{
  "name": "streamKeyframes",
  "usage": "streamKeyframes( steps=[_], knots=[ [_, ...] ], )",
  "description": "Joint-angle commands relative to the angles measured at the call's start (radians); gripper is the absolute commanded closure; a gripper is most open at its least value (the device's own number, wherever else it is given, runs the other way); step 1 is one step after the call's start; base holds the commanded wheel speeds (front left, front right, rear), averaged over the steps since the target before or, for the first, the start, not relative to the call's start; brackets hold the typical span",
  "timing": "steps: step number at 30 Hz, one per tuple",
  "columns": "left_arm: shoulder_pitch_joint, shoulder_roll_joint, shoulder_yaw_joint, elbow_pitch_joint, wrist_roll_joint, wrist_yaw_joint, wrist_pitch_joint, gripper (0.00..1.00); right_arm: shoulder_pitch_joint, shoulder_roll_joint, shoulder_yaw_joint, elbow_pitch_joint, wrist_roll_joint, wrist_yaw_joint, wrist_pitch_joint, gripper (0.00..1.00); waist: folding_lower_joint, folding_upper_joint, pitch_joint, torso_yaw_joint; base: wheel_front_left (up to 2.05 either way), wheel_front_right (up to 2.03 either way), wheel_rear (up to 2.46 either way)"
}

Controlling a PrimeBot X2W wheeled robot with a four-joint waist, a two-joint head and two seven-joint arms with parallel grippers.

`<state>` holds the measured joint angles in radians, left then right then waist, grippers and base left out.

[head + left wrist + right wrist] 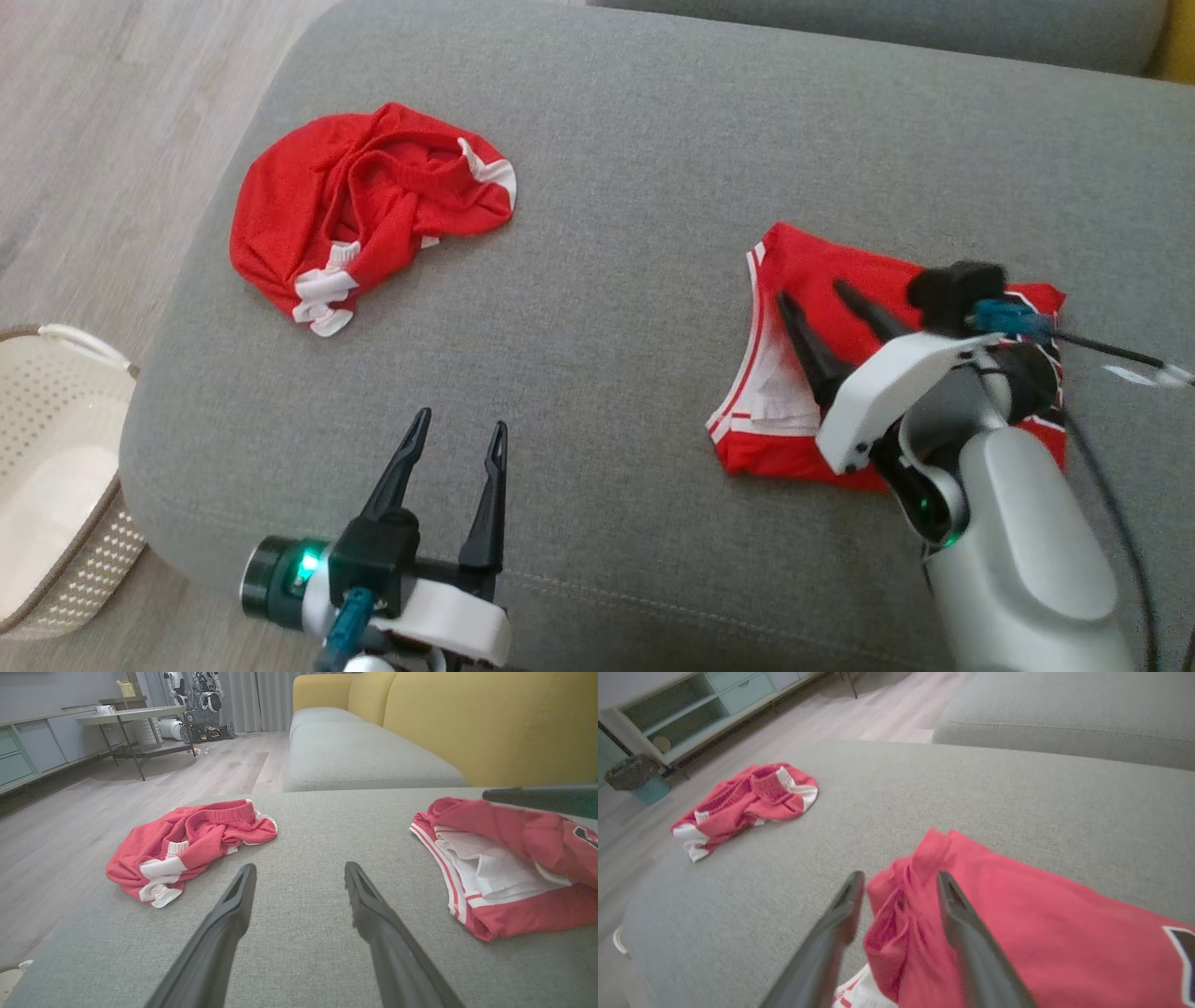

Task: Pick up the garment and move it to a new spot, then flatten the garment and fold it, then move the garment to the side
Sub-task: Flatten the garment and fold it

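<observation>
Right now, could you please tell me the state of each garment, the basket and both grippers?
Left garment, crumpled in a heap on the cushion.
Right garment, folded, lying on the cushion.
Basket, upright on the floor beside the cushion.
Left gripper, jaws open, holding nothing.
Right gripper, jaws open, cloth bunched between them.

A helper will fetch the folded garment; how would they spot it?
On the grey sofa cushion, look toward its right side, beneath the right claw. The folded garment lies flat, white lining showing, unlike the crumpled red garment bunched far left.
</observation>
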<state>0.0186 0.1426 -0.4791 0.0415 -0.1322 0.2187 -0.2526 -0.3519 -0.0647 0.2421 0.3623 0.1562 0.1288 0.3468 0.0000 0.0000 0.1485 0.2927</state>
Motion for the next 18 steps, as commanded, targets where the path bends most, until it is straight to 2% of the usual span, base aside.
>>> streamKeyframes(
  steps=[1,4,8,10,16,18],
  knots=[
    [-0.031,-0.007,0.032,-0.024,0.012,-0.004,-0.009,0.00,-0.043,0.014,0.026,-0.072,0.052,0.002,-0.041,0.00,0.0000,0.0000,-0.008,-0.003,0.00,0.00,0.00],
    [-0.020,-0.009,0.045,-0.036,0.009,0.002,-0.009,0.00,-0.025,0.014,-0.013,-0.139,0.019,0.002,-0.107,0.00,0.0000,0.0000,-0.033,-0.019,0.00,0.00,0.00],
    [0.011,-0.013,0.077,-0.056,-0.004,0.019,-0.009,0.00,0.031,0.014,-0.116,-0.216,-0.098,0.002,-0.164,0.00,0.0000,0.0000,-0.066,-0.057,0.00,0.00,0.00],
    [0.021,-0.015,0.093,-0.066,-0.007,0.029,-0.009,0.00,0.067,0.014,-0.165,-0.234,-0.118,0.002,-0.196,0.00,0.0000,0.0000,-0.079,-0.074,0.00,0.00,0.00],
    [0.059,-0.017,0.132,-0.085,-0.025,0.033,-0.009,0.00,0.162,0.014,-0.242,-0.205,-0.164,0.002,-0.348,0.00,0.0000,0.0000,-0.128,-0.132,0.00,0.00,0.00],
    [0.076,-0.016,0.149,-0.094,-0.032,0.035,-0.009,0.00,0.197,0.014,-0.234,-0.167,-0.165,0.002,-0.399,0.00,0.0000,0.0000,-0.149,-0.150,0.00,0.00,0.00]
  ],
)
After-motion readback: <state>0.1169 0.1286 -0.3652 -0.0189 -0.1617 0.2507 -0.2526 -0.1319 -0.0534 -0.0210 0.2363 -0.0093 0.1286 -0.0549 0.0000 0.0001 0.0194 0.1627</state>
